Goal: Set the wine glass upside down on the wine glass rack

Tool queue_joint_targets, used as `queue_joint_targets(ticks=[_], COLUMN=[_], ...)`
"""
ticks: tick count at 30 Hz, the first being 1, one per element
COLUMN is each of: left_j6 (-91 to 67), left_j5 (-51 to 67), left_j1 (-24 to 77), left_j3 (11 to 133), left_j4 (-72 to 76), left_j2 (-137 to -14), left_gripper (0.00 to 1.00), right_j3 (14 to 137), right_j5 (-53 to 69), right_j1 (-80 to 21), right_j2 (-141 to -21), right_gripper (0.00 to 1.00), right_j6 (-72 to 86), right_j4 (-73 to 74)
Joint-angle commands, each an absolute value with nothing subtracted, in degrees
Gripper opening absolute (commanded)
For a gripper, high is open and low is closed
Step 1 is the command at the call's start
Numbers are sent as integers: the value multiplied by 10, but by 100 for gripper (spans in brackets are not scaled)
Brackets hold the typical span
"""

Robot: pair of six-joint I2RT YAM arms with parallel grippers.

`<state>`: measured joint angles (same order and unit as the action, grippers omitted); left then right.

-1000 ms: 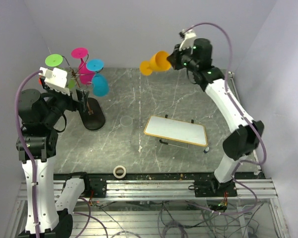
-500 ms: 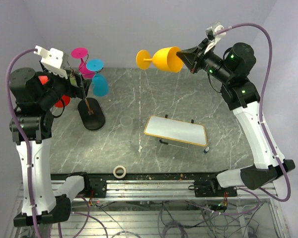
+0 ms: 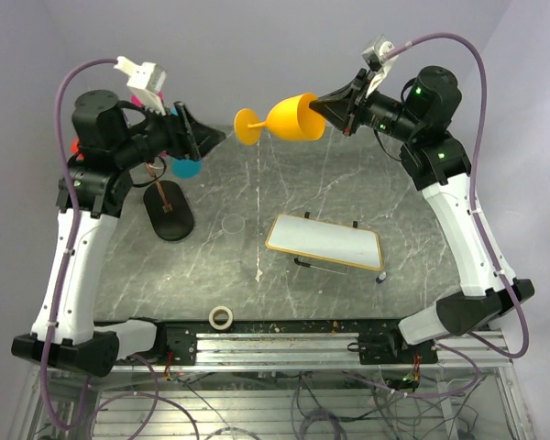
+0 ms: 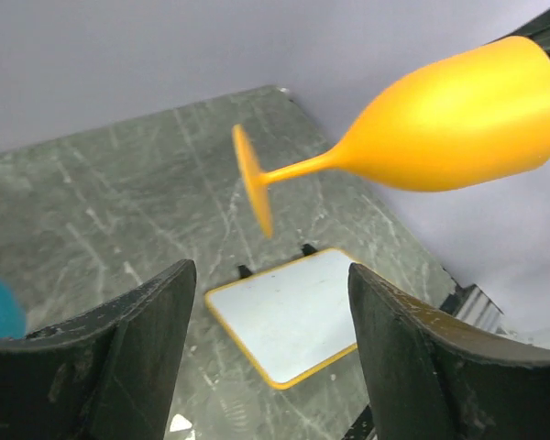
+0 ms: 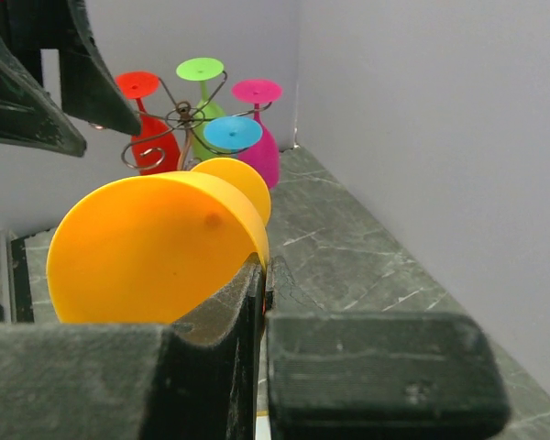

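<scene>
The grey table (image 3: 220,266) lies well below the action. The wine glass rack (image 3: 170,218) stands at its left rear, hung with four coloured glasses (image 5: 234,137). The orange wine glass (image 3: 289,119) lies sideways in mid-air, the right gripper (image 3: 335,108) pinched on its rim and its foot towards the left gripper (image 3: 211,137), whose jaws gape wide and empty. We judge this a handover: the left should close on the stem (not the foot). There is open air around the glass, but the rear wall (image 3: 257,55) is near and the rack top is crowded.

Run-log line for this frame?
right pincer: shut on orange wine glass rim; glass: horizontal, midair; left pincer: open, facing foot; wine glass rack: glass not on it
</scene>
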<state>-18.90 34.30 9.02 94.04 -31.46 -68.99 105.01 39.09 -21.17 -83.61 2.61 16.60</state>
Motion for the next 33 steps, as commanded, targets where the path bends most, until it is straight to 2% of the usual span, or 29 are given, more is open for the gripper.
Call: queue_joint_targets(ticks=[1, 15, 21, 28, 32, 33], left_j6=[-263, -304, -316, -325, -317, -312], left_j5=[328, 331, 338, 345, 336, 332], left_j1=[134, 165, 170, 171, 171, 171], left_j3=[961, 938, 925, 913, 914, 916], left_j4=[-263, -239, -231, -220, -226, -228], left_j2=[-720, -779, -792, -794, -787, -785], left_gripper=[74, 55, 38, 9, 7, 7], right_j3=[1083, 1089, 1088, 1082, 1079, 1077], right_j5=[428, 447, 444, 445, 442, 441], right_j1=[-213, -214, -213, -214, -214, -214], right_j2=[-848, -867, -871, -874, -876, -876], right_gripper=[0, 0, 0, 0, 1, 4], right_j6=[29, 19, 15, 10, -1, -3], right_j4=[171, 188, 190, 189, 195, 196])
